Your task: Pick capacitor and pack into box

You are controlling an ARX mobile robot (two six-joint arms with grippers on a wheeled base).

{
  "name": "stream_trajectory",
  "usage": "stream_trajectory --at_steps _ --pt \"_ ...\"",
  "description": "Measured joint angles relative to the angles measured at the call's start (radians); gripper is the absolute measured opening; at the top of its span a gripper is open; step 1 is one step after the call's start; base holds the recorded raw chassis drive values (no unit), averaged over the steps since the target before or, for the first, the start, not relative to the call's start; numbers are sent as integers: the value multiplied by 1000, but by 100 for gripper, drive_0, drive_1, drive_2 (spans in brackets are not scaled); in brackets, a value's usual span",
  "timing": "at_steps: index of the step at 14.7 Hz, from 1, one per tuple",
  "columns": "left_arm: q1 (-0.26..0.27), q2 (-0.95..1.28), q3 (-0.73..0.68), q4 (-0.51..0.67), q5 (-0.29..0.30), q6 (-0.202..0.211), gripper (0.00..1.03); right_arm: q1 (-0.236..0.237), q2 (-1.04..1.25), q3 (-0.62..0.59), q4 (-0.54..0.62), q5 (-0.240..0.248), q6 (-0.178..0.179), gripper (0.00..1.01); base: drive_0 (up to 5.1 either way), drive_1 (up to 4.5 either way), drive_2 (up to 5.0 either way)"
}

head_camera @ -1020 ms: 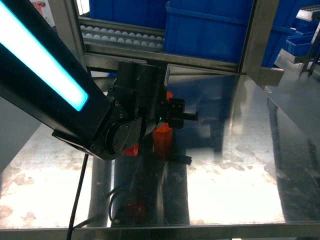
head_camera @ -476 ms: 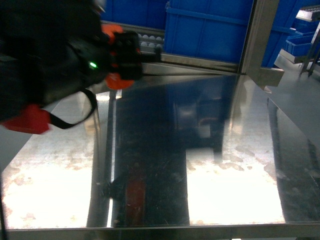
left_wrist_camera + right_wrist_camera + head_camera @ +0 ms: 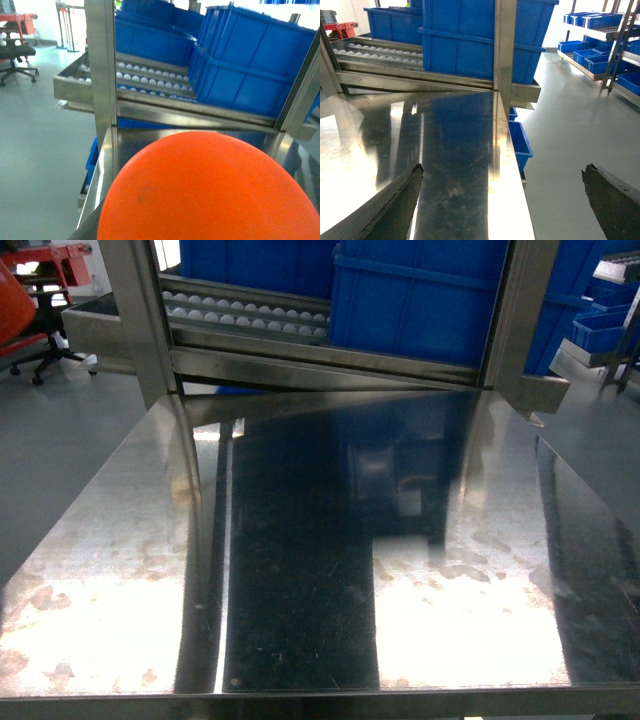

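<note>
While the polished steel table (image 3: 300,570) shows only streaky reflections, no box is in view.
Ribbed blue bins (image 3: 430,300) behind, roller rack (image 3: 245,312); right gripper (image 3: 502,200) spread wide, left gripper state can't tell, smooth orange capacitor (image 3: 210,190) blocks the lens.

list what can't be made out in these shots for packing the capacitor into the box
- Left claw: left wrist view, the orange capacitor covers the lower frame; open or shut unknowable.
- Right claw: right wrist view, fingers cut off by the bottom edge.
- Box: in no view.
</note>
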Motion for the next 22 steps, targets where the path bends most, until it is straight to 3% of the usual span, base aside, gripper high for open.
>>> stream_trajectory --at_steps 2,4,7,12,13,14,18,22 --pt "21 -21 -59 12 -11 55 43 0 0 0 0 0 0 98 0 0 0" --pt "91 -125 -165 26 24 78 43 0 0 0 0 0 0 98 0 0 0" --pt "151 -237 -281 12 101 81 43 0 0 0 0 0 0 98 0 0 0" --pt "231 -443 -393 -76 180 81 43 0 0 0 0 0 0 98 0 0 0" --pt "283 -481 -406 -100 249 81 43 0 0 0 0 0 0 98 0 0 0" --pt "328 -520 -421 -127 254 81 43 0 0 0 0 0 0 98 0 0 0" --pt "321 -633 -475 -169 272 82 43 0 0 0 0 0 0 98 0 0 0" --pt "321 -789 -476 -315 272 82 43 0 0 0 0 0 0 98 0 0 0"
